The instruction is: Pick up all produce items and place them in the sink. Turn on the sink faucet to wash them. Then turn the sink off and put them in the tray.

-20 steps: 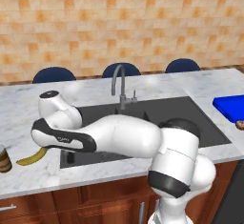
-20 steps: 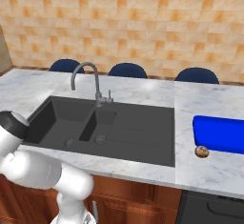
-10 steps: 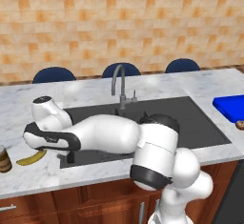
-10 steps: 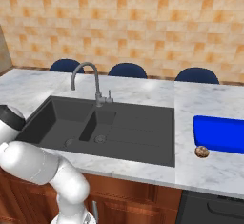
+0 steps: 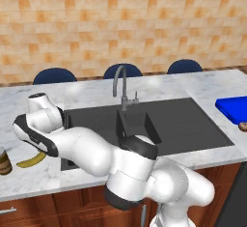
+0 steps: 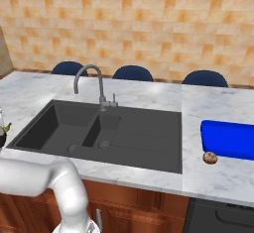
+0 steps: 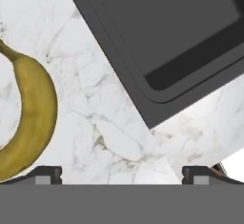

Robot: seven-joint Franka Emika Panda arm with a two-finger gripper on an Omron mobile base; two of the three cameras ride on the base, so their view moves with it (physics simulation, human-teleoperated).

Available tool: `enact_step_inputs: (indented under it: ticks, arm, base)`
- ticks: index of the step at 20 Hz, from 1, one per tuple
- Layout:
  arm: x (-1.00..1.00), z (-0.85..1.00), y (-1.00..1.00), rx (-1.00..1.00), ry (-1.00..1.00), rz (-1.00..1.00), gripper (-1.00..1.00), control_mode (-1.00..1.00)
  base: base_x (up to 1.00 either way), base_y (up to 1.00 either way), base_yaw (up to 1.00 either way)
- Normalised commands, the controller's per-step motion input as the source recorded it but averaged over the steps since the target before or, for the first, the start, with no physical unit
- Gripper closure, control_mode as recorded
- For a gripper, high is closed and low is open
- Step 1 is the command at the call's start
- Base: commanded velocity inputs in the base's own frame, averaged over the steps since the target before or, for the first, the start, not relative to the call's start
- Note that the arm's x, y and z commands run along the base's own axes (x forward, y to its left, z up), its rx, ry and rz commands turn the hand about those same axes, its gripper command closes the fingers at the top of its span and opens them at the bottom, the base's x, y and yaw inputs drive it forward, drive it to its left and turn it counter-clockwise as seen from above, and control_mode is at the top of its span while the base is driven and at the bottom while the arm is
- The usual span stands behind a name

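The yellow banana lies on the marble counter left of the sink, near my left fingertip rather than in the gap. My gripper hovers over the counter, open, with nothing between its fingertips. From the left base view the banana sticks out from under my hand at the counter's left end. The small brown ball rests on the counter just in front of the blue tray. The faucet stands behind the dark sink; no water shows.
A dark brown jar stands just left of the banana near the counter's front edge. My white arm stretches across the sink's front left corner. Three blue chair backs line the far side of the counter.
My arm has swung further left, bringing the hand from the sink's left edge over to the banana. The jaws stayed open. The produce has not moved.
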Motion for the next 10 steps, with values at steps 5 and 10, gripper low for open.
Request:
enact_step_inputs:
  ticks: [5,10]
  arm:
    - [0.08,-0.37,0.0,-0.02,0.0,0.0,-1.0,-1.0]
    - [0.01,-0.25,0.06,0.0,-0.03,0.0,-1.0,-1.0]
  base:
    - [0.0,0.0,0.0]
    - [0.0,0.0,0.0]
